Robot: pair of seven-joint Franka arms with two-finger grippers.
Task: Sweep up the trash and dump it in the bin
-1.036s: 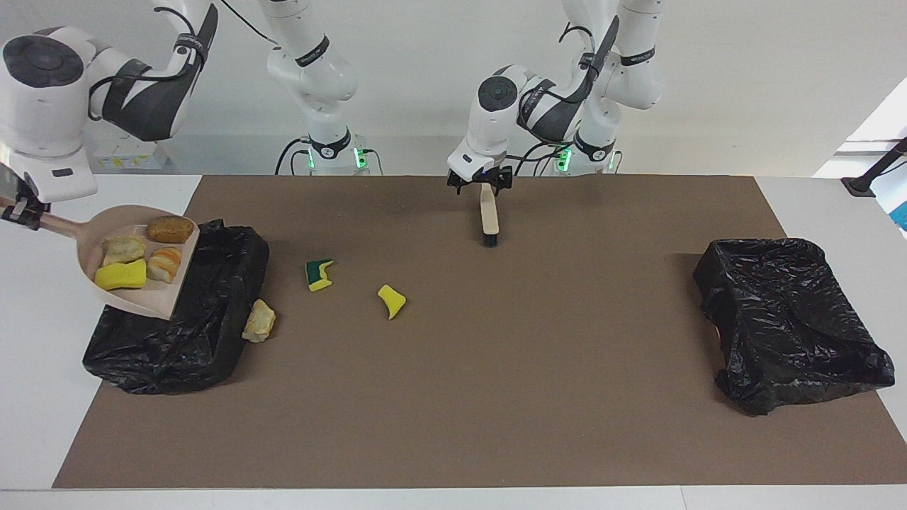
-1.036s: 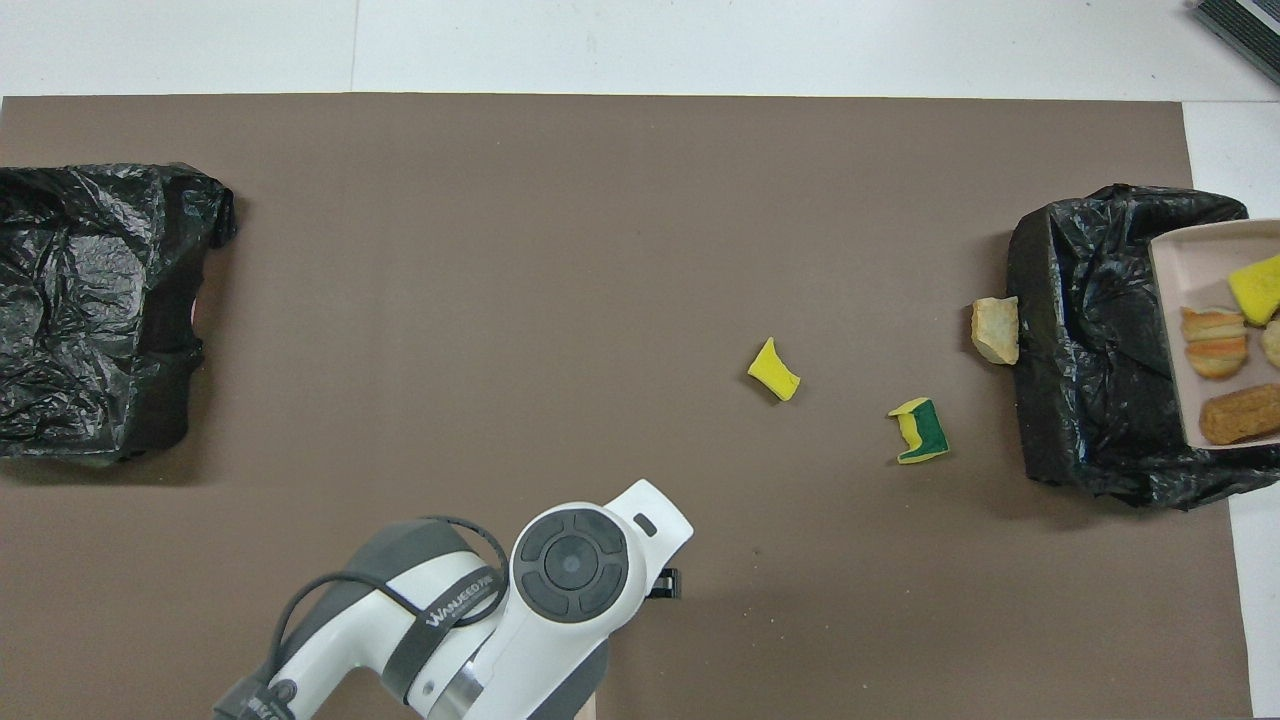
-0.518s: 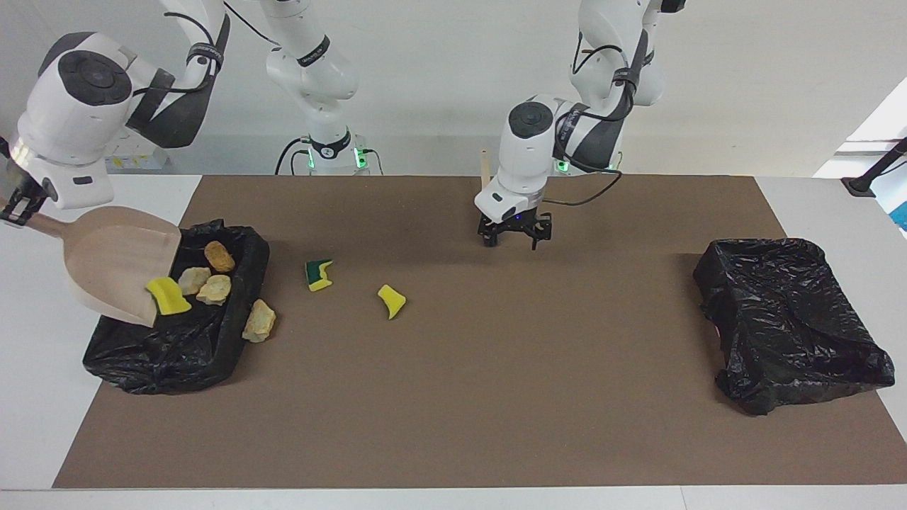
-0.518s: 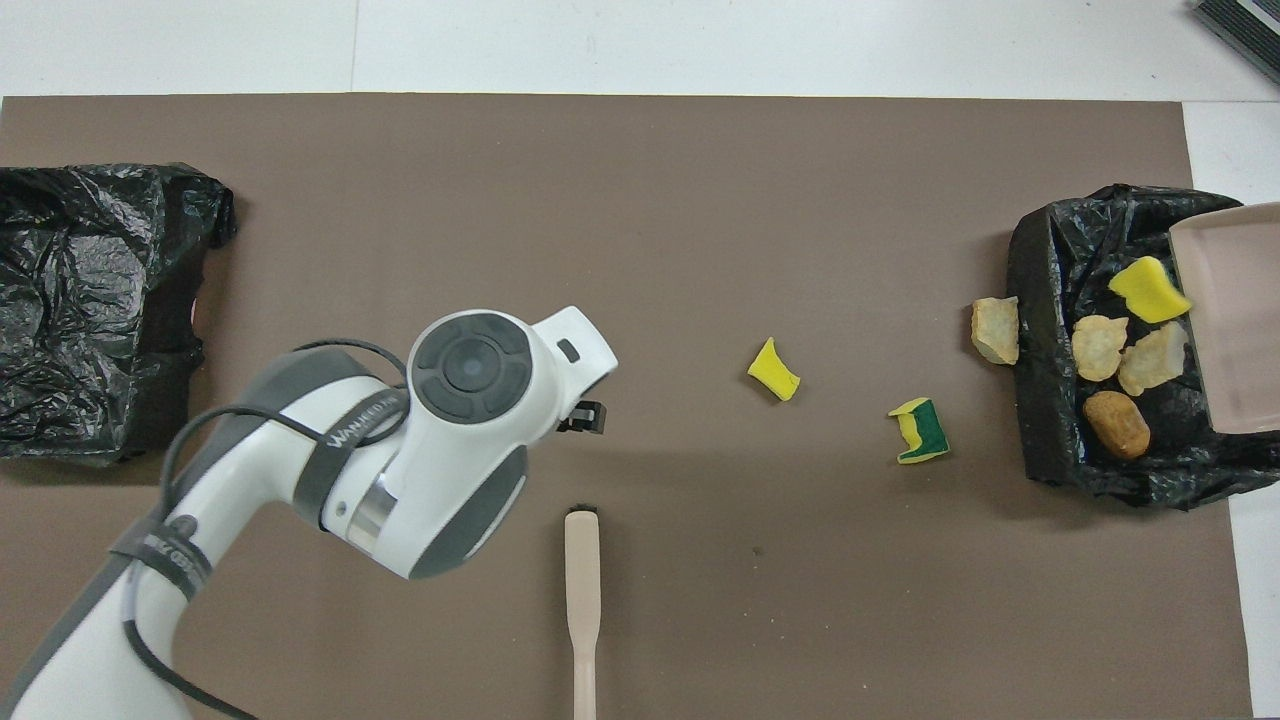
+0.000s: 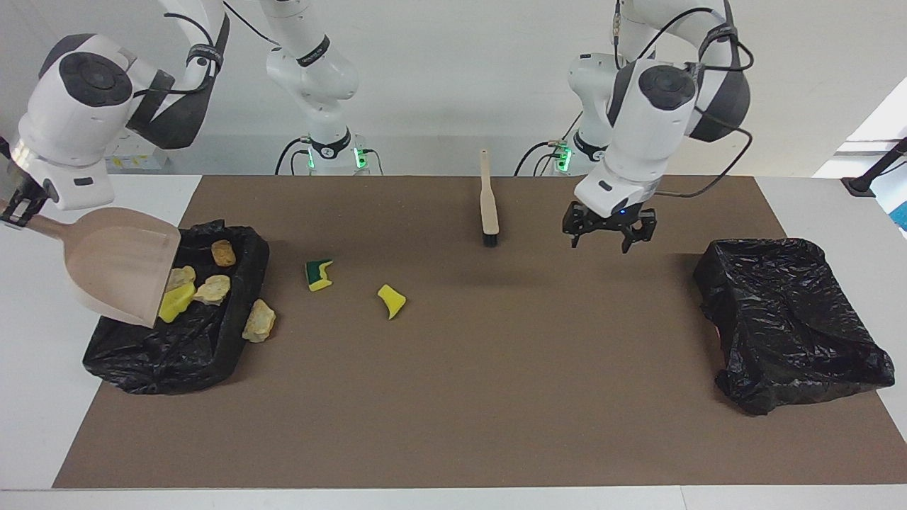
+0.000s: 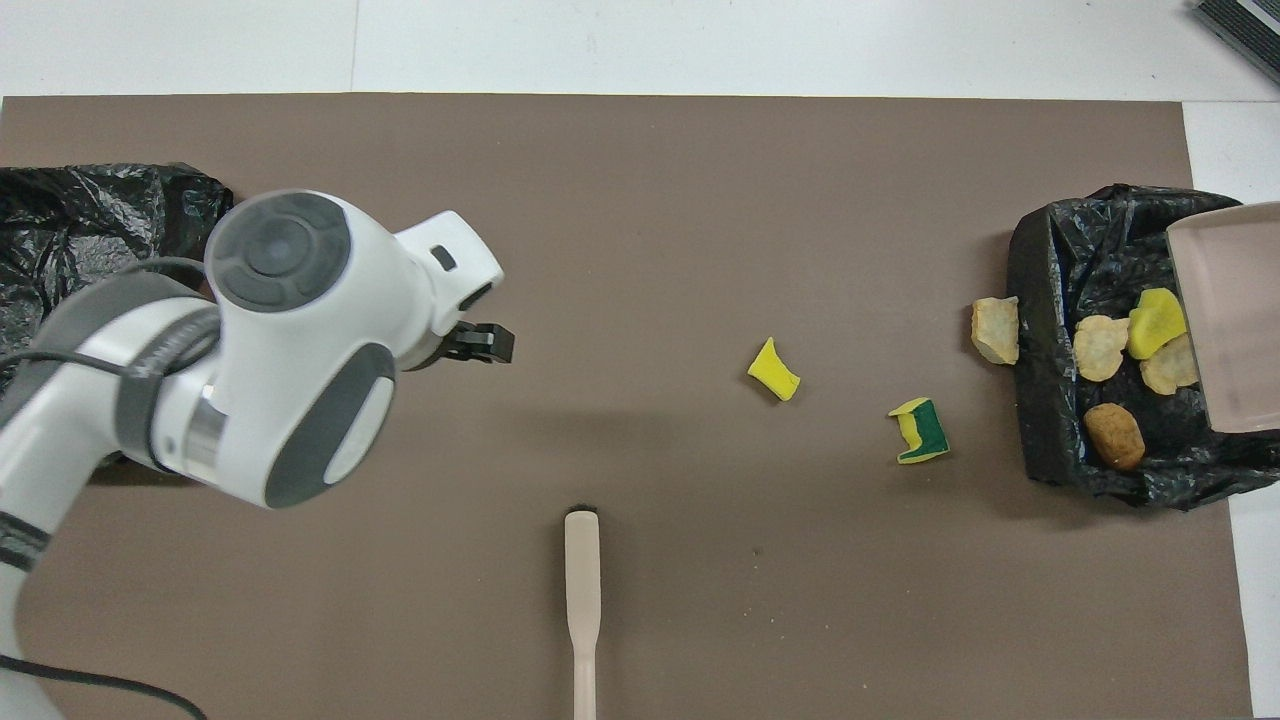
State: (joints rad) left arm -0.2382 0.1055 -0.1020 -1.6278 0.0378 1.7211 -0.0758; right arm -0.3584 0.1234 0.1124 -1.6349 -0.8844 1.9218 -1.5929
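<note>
No writing is legible on either arm. Left gripper [image 5: 610, 236]: fingers spread, empty, over bare mat [image 5: 496, 368] between brush [image 5: 487, 202] and a bin [image 5: 786, 319]. Right gripper [image 5: 14, 209]: clamped on the handle of the tilted dustpan [image 5: 117, 273] over the other bin [image 5: 184, 347], which holds four scraps [image 6: 1100, 347]. One scrap lies on the mat beside that bin.

Brush [image 5: 488, 205] and two sponge scraps [image 5: 319, 275] interrupt open mat [image 5: 496, 368].
</note>
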